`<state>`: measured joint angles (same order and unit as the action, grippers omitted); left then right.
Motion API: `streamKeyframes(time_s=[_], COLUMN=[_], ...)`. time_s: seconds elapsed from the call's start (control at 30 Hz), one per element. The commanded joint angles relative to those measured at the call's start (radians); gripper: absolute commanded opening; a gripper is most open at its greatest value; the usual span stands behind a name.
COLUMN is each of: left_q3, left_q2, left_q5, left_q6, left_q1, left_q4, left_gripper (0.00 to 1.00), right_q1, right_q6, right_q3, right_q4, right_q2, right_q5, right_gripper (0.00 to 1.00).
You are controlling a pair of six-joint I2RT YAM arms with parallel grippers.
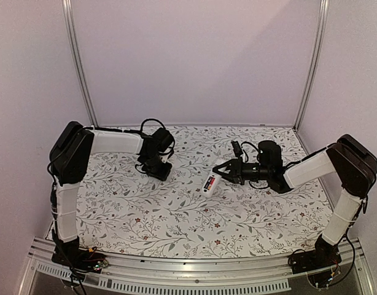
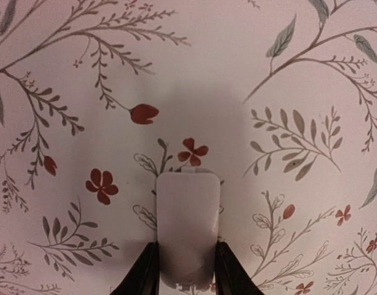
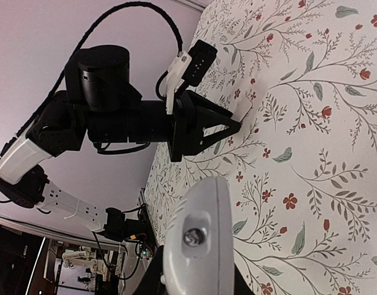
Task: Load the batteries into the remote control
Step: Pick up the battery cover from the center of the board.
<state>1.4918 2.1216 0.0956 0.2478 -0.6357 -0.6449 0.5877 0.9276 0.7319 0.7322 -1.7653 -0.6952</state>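
My right gripper is clenched on the remote. Its dark fingers pinch the near end, and the rest juts out over the middle of the table, well apart from my left gripper. The remote is smooth white plastic with rounded edges, and an oval recess in it holds a small shiny round part. I see red flecks on it from above but cannot tell what they are. My left fingers, black and tapered, grasp both long edges of a small white piece. It is flat matte plastic with rounded corners, lying on the floral cloth.
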Motion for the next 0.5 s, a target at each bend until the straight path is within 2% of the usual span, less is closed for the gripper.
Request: streamKeyframes(time_s=[0.0, 0.23, 0.47], left_q3=[-0.005, -0.079, -0.178], left_q2=[-0.001, -0.135, -0.295], left_q5=[0.009, 0.02, 0.015], left_q6=[0.005, 0.015, 0.016], left_q1=[-0.011, -0.04, -0.132], left_q4=[-0.041, -0.01, 0.017], left_gripper=[0.29, 0.26, 0.26], right_q1=[-0.004, -0.005, -0.004], right_q6=[0.009, 0.038, 0.139], right_q3=[0.011, 0.004, -0.01], right_q4=[0.038, 0.085, 0.212], right_q2=[-0.02, -0.039, -0.103], right_q5=[-0.015, -0.017, -0.015], right_gripper=[0.0, 0.0, 0.0])
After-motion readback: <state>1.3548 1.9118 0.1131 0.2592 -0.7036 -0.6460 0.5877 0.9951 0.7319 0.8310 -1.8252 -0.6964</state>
